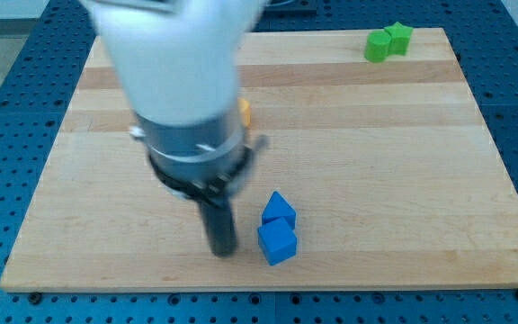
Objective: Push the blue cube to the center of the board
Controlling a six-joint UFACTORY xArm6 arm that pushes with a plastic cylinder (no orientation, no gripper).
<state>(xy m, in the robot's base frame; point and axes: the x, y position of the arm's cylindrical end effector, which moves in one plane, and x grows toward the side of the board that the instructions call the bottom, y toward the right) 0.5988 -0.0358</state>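
My tip point(222, 250) sits just left of the blue cube point(277, 243), low on the bench point(376, 162), so a push heads right, not up toward center (no hand here, just the rod). Another blue block point(279, 210) touches it above.

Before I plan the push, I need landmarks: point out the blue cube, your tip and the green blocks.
blue cube point(277, 243), camera view, front face.
my tip point(222, 251), camera view, rod's very end.
green blocks point(388, 41), camera view, middle of the pair.

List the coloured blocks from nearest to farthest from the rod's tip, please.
From my tip:
1. Blue cube, just to the view's right.
2. Other blue block, touching it, slightly farther up.
3. Orange block, mostly hidden behind the arm.
4. Green blocks, top right corner.
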